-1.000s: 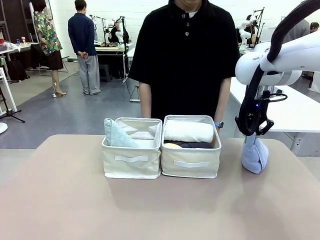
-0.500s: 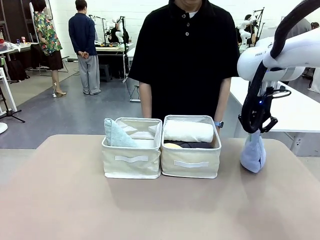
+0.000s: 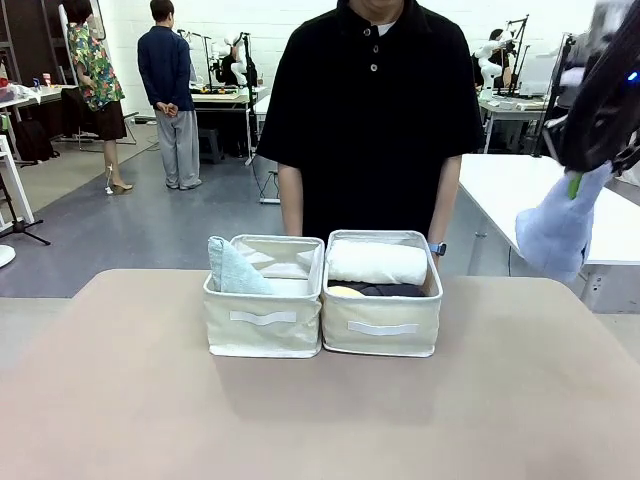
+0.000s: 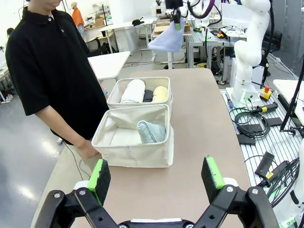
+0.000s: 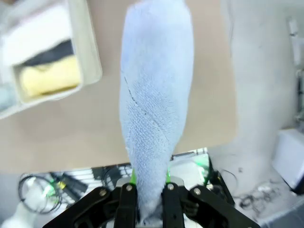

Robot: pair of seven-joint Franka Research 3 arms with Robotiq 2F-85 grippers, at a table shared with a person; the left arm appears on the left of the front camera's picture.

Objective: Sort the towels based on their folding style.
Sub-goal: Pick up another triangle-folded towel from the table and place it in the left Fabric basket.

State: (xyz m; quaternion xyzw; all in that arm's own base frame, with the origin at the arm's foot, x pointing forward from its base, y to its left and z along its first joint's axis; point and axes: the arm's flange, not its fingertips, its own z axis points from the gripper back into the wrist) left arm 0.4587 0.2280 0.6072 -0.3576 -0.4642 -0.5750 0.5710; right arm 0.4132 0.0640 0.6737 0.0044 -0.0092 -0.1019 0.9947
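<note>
The blue towel (image 3: 556, 232) is hanging in the air, seemingly beyond the tabletop's (image 3: 320, 420) right end, with the right fingers (image 5: 168, 202) pinching its narrow end, while the left fingers (image 4: 99, 175) are standing wide apart, facing the bins (image 4: 135, 152).

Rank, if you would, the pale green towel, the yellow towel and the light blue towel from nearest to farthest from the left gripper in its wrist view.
1. The pale green towel, in the nearer bin.
2. The yellow towel, in the farther bin.
3. The light blue towel, hanging beyond both bins.
</note>
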